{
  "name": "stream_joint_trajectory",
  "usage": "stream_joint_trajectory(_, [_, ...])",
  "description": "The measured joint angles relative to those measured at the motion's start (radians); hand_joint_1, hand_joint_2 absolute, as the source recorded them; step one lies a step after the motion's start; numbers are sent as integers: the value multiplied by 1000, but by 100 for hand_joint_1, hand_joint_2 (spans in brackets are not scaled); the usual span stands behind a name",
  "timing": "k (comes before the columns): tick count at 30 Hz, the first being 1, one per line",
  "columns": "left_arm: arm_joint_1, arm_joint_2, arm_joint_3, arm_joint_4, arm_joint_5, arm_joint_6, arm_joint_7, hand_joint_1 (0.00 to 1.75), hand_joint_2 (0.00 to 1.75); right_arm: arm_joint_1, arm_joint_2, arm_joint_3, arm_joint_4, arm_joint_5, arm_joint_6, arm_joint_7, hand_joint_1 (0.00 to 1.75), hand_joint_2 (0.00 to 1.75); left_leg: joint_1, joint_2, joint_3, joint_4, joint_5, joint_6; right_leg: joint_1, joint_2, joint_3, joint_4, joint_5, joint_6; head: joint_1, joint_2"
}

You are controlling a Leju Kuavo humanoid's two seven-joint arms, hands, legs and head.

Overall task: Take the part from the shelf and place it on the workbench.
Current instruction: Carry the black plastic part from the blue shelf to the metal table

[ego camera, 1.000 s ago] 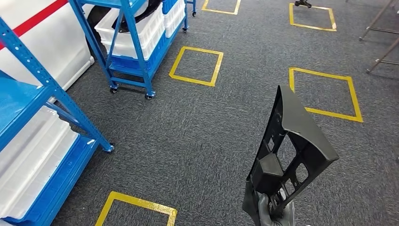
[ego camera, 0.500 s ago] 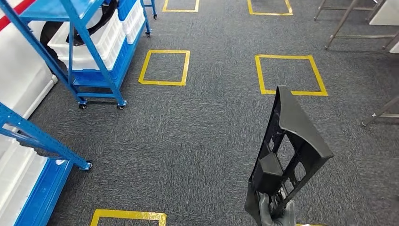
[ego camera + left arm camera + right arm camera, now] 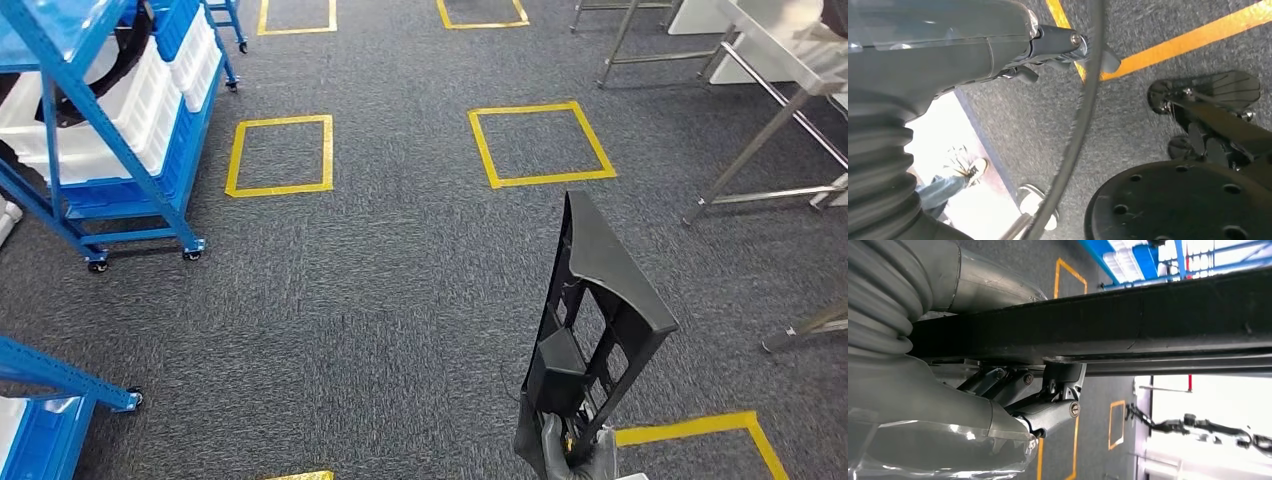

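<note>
Gripping the black part (image 3: 590,330) by its lower end, the right hand (image 3: 575,455) holds it upright above the grey carpet (image 3: 400,300), well apart from the blue shelf (image 3: 110,130) and the steel tabletop (image 3: 790,50). Whether the left hand (image 3: 998,45) is spread or curled cannot be told.

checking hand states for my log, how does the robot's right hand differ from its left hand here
The right hand grips the black plastic frame part by its lower end, holding it upright over the grey carpet. The left hand holds nothing and hangs low, close to the carpet beside a yellow tape line. The right hand's fingers are clamped around the part; how the left hand's fingers lie is unclear. Both have grey ribbed covers.
</note>
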Motion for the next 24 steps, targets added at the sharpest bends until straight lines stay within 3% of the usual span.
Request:
stream_joint_trajectory(2, [3, 0, 8, -1, -3, 0, 0, 0, 175, -3, -4, 4, 6, -1, -1, 0, 175, 175, -4, 34, -3, 0, -1, 3, -3, -30, -55, 118, -56, 5, 0, 0])
stream_joint_trajectory(3, [3, 0, 11, -1, -6, -1, 0, 0, 175, -4, -6, 6, 10, -1, -2, 0, 175, 175, -5, 50, -3, 0, -2, 3, -5, -35, -67, 148, -61, 7, 0, 0])
stream_joint_trajectory(4, [2, 0, 14, -1, -7, -1, -1, 0, 175, -3, -9, 8, 14, -1, -5, 0, 175, 175, -5, 65, -3, 1, -3, 3, -6, -39, -60, 140, -48, 9, 0, 0])
stream_joint_trajectory(6, [-2, 0, 19, -1, -9, 1, -1, 0, 175, -4, -14, 15, 22, -1, -14, 0, 175, 175, -6, 91, 1, 2, -7, -1, -7, -68, 8, 26, 13, 7, 0, 0])
stream_joint_trajectory(8, [-5, 0, 28, 0, -9, 2, -2, 0, 175, -8, -18, 26, 29, -1, -22, 0, 175, 175, -10, 112, 7, 4, -14, -10, 2, -111, 72, -90, 48, -1, 0, 0])
stream_joint_trajectory(9, [-6, 0, 32, 0, -9, 3, -3, 0, 175, -10, -21, 32, 32, -1, -26, 0, 175, 175, -12, 122, 11, 5, -16, -14, 7, -121, 84, -116, 52, -7, 0, 0])
stream_joint_trajectory(11, [-10, 0, 39, 0, -9, 4, -3, 0, 175, -11, -25, 41, 37, -1, -34, 0, 175, 175, -13, 143, 16, 5, -19, -24, 10, -102, 80, -122, 52, -18, 0, 0])
stream_joint_trajectory(12, [-13, 0, 42, 0, -9, 5, -3, 0, 175, -10, -27, 44, 40, -1, -37, 0, 175, 175, -12, 139, 17, 8, -24, -29, 8, -92, 80, -125, 55, -23, 0, 0])
stream_joint_trajectory(14, [-16, 0, 47, 0, -9, 5, -3, 0, 175, -12, -31, 50, 46, -1, -40, 0, 175, 175, -7, 93, 1, 51, -58, -39, 2, -70, 81, -132, 61, -35, 0, 0])
stream_joint_trajectory(16, [-14, 0, 56, 1, -9, 5, -3, 0, 175, -15, -34, 57, 51, -2, -42, 0, 175, 175, -3, 38, -54, 174, -125, -45, 0, -46, 80, -134, 65, -43, 0, 0])
stream_joint_trajectory(18, [-11, 0, 61, 2, -9, 4, -3, 0, 175, -16, -36, 61, 58, -2, -43, 0, 175, 175, -2, 24, -108, 287, -161, -48, 1, -18, 79, -132, 65, -44, 0, 0])
stream_joint_trajectory(19, [-10, 0, 62, 3, -9, 4, -3, 0, 175, -15, -38, 62, 61, -2, -44, 0, 175, 175, -1, 23, -115, 295, -149, -49, 1, -3, 79, -130, 65, -44, 0, 0])
stream_joint_trajectory(21, [-11, 0, 65, 3, -3, 13, -11, 0, 175, -14, -41, 66, 67, -3, -48, 1, 175, 175, 2, 7, -78, 202, -77, -48, -1, 28, 79, -123, 63, -40, 0, 0])
stream_joint_trajectory(23, [-28, -14, 70, 42, 32, 100, -85, 0, 175, 0, -52, 89, 57, -15, -79, 10, 175, 175, 4, -41, -28, 80, -25, -42, -3, 54, 73, -112, 60, -31, 0, 0])
stream_joint_trajectory(24, [-48, -23, 71, 93, 53, 204, -150, 0, 175, 15, -65, 117, 44, -28, -118, 17, 175, 175, 3, -61, -16, 46, -17, -36, -4, 62, 67, -108, 60, -23, 0, 0])
